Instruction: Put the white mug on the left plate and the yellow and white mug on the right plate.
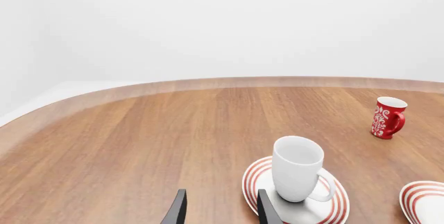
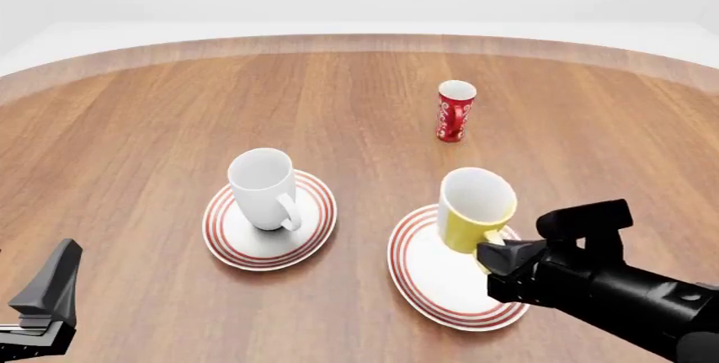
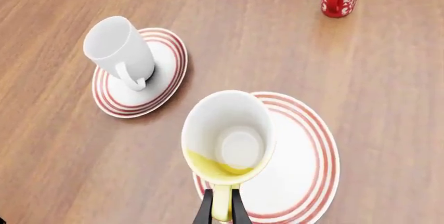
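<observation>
Yellow and white mug (image 3: 229,146) upright, handle gripped by right fingers (image 3: 237,211); left fingers (image 1: 179,209) apart.

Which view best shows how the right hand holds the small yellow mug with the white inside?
The right wrist view: the right hand has its fingers closed on the handle of the small yellow mug with the white inside. The front view shows the mug, but the arm hides the grip. The left wrist view misses it.

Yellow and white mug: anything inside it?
The yellow and white mug is empty; the right wrist view shows its bare white bottom. The plate surface directly beneath it is clear.
</observation>
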You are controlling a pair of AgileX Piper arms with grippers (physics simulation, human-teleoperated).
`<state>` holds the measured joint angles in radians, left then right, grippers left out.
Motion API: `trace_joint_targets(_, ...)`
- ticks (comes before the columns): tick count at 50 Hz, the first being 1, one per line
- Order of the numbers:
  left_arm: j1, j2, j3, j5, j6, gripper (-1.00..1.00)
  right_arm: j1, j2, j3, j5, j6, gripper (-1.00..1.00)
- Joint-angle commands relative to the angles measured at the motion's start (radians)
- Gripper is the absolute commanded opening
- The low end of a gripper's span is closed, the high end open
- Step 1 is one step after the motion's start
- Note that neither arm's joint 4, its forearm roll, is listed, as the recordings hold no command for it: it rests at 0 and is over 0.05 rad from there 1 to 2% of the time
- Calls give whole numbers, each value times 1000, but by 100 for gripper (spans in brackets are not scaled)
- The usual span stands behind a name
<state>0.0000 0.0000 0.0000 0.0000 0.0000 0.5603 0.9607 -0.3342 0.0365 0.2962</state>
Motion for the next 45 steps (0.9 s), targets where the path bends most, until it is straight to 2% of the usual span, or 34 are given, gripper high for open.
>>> trace_joint_targets(1,0,0,0,0,0,100,-12,50,10,-48,5,-100)
trace_joint_targets(24,0,0,0,0,0,100,-26,148,40,-143,15,-100)
trace_joint_targets(45,0,0,0,0,0,100,-42,173,60,-178,15,-100)
